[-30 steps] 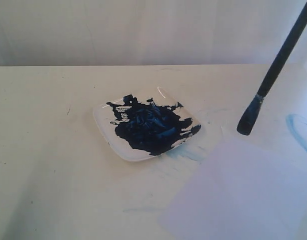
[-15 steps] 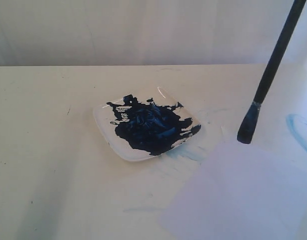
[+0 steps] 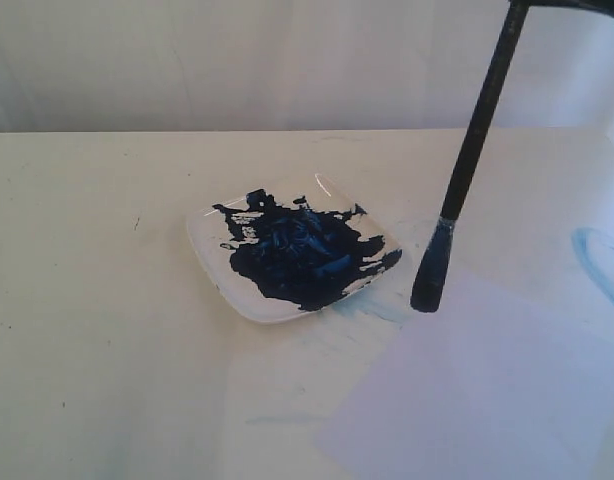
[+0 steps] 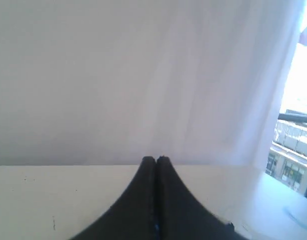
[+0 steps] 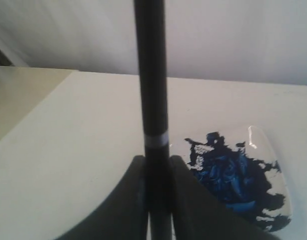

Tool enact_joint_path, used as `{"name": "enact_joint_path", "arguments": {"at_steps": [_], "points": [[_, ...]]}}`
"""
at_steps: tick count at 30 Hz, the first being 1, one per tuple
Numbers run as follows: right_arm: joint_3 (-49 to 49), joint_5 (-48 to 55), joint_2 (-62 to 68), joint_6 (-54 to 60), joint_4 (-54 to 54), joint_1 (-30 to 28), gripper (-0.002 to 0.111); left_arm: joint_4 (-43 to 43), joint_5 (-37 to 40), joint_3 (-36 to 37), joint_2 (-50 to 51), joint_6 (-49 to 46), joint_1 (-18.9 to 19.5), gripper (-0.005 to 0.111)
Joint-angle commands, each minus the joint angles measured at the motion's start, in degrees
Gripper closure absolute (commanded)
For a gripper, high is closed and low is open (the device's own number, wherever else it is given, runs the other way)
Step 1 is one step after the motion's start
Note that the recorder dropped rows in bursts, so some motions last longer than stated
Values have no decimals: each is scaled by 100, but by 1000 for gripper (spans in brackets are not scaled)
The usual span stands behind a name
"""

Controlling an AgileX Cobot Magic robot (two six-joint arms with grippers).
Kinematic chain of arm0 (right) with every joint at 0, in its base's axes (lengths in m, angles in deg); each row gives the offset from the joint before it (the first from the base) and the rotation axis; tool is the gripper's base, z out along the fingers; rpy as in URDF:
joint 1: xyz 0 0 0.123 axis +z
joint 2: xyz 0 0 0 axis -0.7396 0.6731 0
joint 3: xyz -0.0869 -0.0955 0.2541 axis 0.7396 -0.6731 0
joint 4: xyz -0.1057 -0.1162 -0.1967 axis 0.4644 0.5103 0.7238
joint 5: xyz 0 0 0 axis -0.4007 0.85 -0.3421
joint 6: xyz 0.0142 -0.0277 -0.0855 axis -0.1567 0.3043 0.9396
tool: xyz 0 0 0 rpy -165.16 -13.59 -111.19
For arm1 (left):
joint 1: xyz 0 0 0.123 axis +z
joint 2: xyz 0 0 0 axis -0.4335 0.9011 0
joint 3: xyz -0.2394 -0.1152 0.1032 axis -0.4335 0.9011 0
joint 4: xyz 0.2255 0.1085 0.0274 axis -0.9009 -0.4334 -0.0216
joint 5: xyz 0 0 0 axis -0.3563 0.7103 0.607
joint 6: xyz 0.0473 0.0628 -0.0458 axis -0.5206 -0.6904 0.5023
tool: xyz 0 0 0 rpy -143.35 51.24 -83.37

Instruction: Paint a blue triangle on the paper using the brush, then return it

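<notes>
While the right hand (image 5: 156,167) pinches the brush (image 3: 470,150) by its black handle, one finger pressed on either side of it, the brush hangs nearly upright and leans a little, its upper end running out of the top of the exterior view. Below the narrow silver band (image 3: 447,218) the dark blue bristles (image 3: 430,280) point down at the far edge of the paper (image 3: 487,400); whether they touch the sheet cannot be told. The paper lies flat on the worktop (image 3: 107,350), pale and faintly bluish, reaching to the near right of that view. Just beside its far corner, to the left of the bristles, sits the square white plate (image 3: 199,238), thickly smeared with dark blue paint (image 3: 292,255). A faint light-blue curved smear (image 3: 597,260) marks the worktop at the right edge. The left hand (image 4: 155,160) is well apart from all this, its two black fingers pressed together with nothing between them, over bare worktop before a pale wall.
</notes>
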Motion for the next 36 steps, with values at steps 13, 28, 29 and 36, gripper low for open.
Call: {"name": "enact_joint_path", "arguments": {"at_steps": [13,28,29,36], "points": [[-649,285,-257,1064,-895,-1560,108,-1168,-2484,-1564,3733,42,-318,107],[-1648,-867,-1212,1267,-814,-1558,108,-1168,956,-3300,8089,-357,-5922,107],[-1703,-894,-1212,1267,-724,-1558,108,-1168,1123,-3510,8592,-306,-6153,107],[-1970,-1485,-1212,1267,-715,-1558,108,-1168,912,-4275,9828,-296,-6260,107]]}}
